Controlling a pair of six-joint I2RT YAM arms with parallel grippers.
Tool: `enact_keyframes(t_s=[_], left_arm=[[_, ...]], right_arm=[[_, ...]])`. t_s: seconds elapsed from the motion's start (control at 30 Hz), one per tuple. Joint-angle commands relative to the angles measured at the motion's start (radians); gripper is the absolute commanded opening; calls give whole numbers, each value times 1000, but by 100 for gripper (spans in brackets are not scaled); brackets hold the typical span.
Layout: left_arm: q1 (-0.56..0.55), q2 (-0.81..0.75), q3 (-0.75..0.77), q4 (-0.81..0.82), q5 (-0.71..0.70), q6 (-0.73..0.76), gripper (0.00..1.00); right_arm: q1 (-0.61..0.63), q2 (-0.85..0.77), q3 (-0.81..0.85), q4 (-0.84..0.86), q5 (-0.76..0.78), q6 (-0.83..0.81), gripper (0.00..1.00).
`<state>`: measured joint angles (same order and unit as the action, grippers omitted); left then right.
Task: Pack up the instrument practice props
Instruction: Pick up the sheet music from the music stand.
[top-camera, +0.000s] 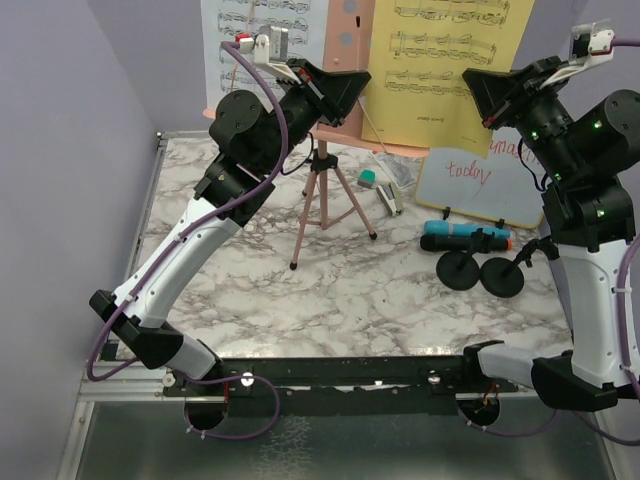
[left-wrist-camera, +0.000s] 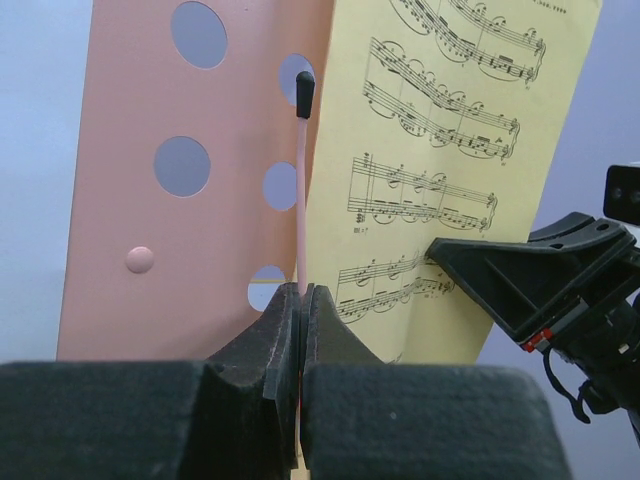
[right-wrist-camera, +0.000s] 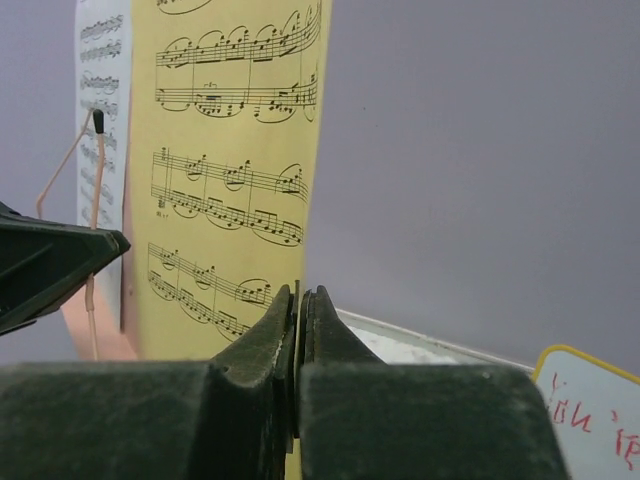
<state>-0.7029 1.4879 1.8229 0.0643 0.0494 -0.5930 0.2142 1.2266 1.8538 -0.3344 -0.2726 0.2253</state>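
Observation:
The pink perforated music rack (top-camera: 350, 30) stands on its tripod (top-camera: 325, 200) at the back of the table. A yellow sheet-music page (top-camera: 450, 60) and a white page (top-camera: 250, 30) rest on it. My left gripper (left-wrist-camera: 301, 293) is shut on the rack's thin pink wire page holder (left-wrist-camera: 301, 200), which ends in a black tip. My right gripper (right-wrist-camera: 300, 292) is shut on the right edge of the yellow page (right-wrist-camera: 220, 150). In the top view both grippers are raised, the left gripper (top-camera: 360, 80) and the right gripper (top-camera: 472, 85) facing each other across the page. A blue microphone (top-camera: 455, 229), a black microphone (top-camera: 445, 243) and two round-based mic poles (top-camera: 459, 270) lie at the right.
A yellow-framed whiteboard (top-camera: 480, 185) with red writing leans at the back right, behind the microphones. A small stapler (top-camera: 390, 200) and a green eraser (top-camera: 369, 180) lie beside the tripod. Purple walls close in the left side and the back.

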Motion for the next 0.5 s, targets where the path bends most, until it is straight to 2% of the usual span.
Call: enact_keyframes(t_s=[0.0, 0.27, 0.4, 0.47], left_arm=[[8, -15, -15, -20, -91, 48, 0], [8, -7, -19, -23, -108, 53, 6], [8, -2, -19, -23, -106, 49, 15], [8, 1, -19, -23, -106, 46, 23]], right_arm=[[-5, -36, -24, -3, 73, -17, 0], [-5, -129, -84, 9, 183, -27, 0], [-5, -189, -127, 22, 243, -27, 0], [-5, -218, -153, 31, 267, -24, 0]])
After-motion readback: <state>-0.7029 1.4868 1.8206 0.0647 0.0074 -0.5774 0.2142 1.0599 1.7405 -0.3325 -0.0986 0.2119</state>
